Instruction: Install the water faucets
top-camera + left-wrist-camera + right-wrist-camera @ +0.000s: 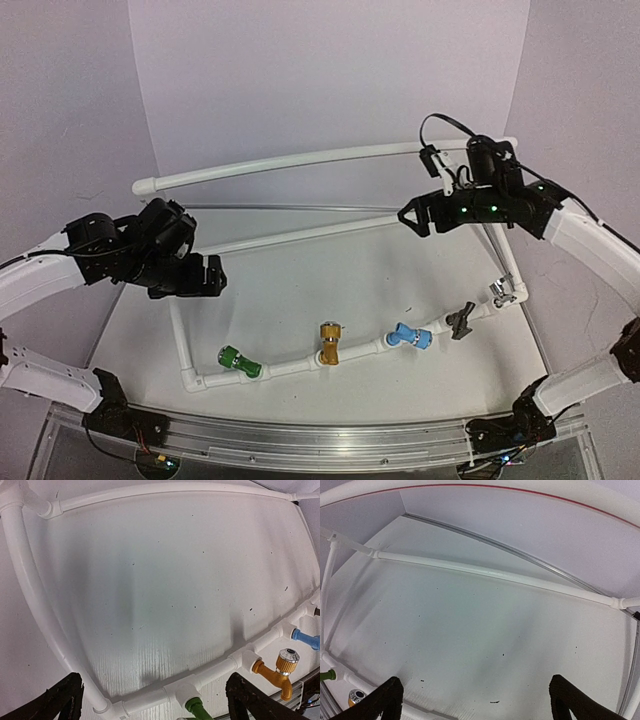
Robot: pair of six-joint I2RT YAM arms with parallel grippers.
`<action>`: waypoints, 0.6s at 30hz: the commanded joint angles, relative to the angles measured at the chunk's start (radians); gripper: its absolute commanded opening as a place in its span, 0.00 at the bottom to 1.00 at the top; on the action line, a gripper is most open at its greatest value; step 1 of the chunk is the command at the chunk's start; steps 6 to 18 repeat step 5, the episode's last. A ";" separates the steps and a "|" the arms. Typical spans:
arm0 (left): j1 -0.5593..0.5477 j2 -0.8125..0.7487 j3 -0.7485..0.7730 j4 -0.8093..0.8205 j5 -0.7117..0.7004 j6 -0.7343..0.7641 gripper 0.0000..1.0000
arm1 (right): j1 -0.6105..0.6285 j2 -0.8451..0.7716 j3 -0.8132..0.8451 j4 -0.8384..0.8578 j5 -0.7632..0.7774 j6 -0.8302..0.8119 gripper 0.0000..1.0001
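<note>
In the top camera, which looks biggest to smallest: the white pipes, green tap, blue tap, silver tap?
1. White pipes, by far.
2. Green tap and blue tap, about alike.
3. Silver tap, smallest, though slightly farther away.

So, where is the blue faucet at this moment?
In the top external view, the blue faucet sits on the near pipe of the white pipe frame, right of centre, between the golden-orange faucet and the dark grey faucet.
</note>
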 commanded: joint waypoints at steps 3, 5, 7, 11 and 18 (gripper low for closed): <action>0.095 0.020 0.044 0.099 0.090 0.099 1.00 | -0.115 -0.168 -0.116 0.124 -0.105 0.055 0.98; 0.132 0.017 0.043 0.112 0.111 0.121 1.00 | -0.149 -0.205 -0.148 0.139 -0.134 0.086 0.98; 0.132 0.017 0.043 0.112 0.111 0.121 1.00 | -0.149 -0.205 -0.148 0.139 -0.134 0.086 0.98; 0.132 0.017 0.043 0.112 0.111 0.121 1.00 | -0.149 -0.205 -0.148 0.139 -0.134 0.086 0.98; 0.132 0.017 0.043 0.112 0.111 0.121 1.00 | -0.149 -0.205 -0.148 0.139 -0.134 0.086 0.98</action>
